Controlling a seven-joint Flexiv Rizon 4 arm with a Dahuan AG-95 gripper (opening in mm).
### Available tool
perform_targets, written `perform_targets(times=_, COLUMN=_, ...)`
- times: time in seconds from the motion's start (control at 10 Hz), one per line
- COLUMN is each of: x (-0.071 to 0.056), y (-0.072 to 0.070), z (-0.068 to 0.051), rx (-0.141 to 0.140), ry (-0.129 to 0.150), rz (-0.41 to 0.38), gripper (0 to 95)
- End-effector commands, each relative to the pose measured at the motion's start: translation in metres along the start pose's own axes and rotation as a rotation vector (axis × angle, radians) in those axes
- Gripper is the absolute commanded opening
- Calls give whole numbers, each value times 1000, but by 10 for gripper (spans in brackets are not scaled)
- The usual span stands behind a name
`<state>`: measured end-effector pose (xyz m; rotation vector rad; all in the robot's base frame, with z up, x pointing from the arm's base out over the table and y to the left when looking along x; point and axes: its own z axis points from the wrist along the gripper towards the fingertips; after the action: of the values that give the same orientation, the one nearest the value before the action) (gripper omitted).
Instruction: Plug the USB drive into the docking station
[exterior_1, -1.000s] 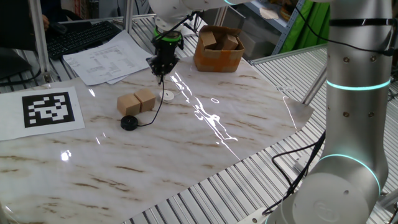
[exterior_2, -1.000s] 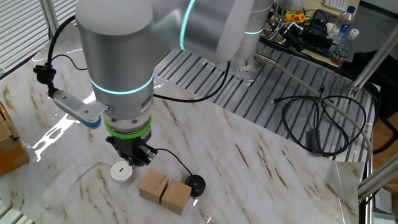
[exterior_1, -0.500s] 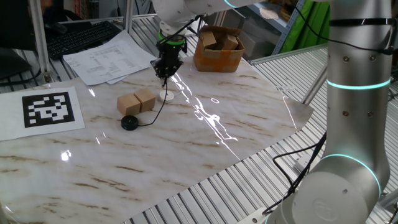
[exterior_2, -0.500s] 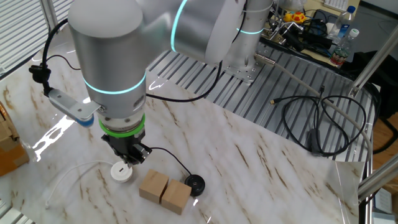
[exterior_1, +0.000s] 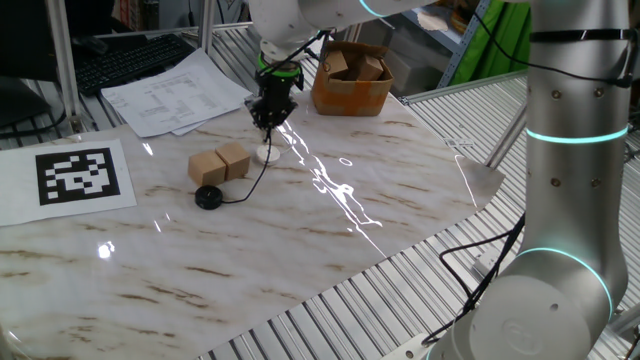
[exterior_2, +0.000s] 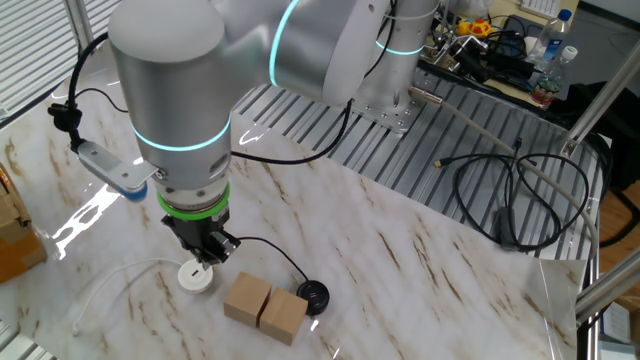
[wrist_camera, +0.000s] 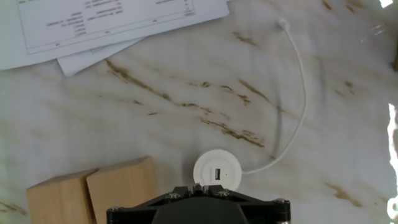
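The docking station (wrist_camera: 217, 172) is a small white round disc with a slot in its top, lying on the marble table; it also shows in one fixed view (exterior_1: 267, 153) and the other fixed view (exterior_2: 196, 276). My gripper (wrist_camera: 200, 188) hangs just above it, shut on the USB drive, a tiny dark plug between the fingertips. Its thin black cable (exterior_1: 256, 178) runs down to a flat black round puck (exterior_1: 208, 197), also seen in the other fixed view (exterior_2: 314, 297). The gripper shows in both fixed views (exterior_1: 270, 120) (exterior_2: 209, 252).
Two tan wooden cubes (exterior_1: 220, 163) sit side by side left of the disc, also in the hand view (wrist_camera: 93, 193). A thin white cable (wrist_camera: 297, 93) leaves the disc. Papers (exterior_1: 170, 92) and a brown cardboard box (exterior_1: 351, 78) lie behind. A marker sheet (exterior_1: 76, 175) is at left.
My gripper has moved a little sideways and down with the plug above the white disc and still hangs right over it. The puck and cubes have not moved.
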<state>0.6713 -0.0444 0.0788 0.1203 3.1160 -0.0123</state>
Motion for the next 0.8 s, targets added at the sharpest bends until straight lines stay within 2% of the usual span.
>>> perform_targets(times=0.1, x=2, y=-2, z=1, rx=1, ry=4, rz=10, gripper=0)
perform_targets(times=0.3, x=3, y=-8, z=4, rx=-5, ry=1, rz=2, gripper=0)
perform_targets(times=0.5, x=3, y=-9, z=3, rx=3, ry=-8, rz=13, gripper=0)
perform_targets(times=0.7, x=1, y=-10, z=2, rx=-6, ry=-10, rz=15, gripper=0)
perform_targets(times=0.8, x=1, y=-9, z=2, rx=0, ry=-7, rz=17, gripper=0)
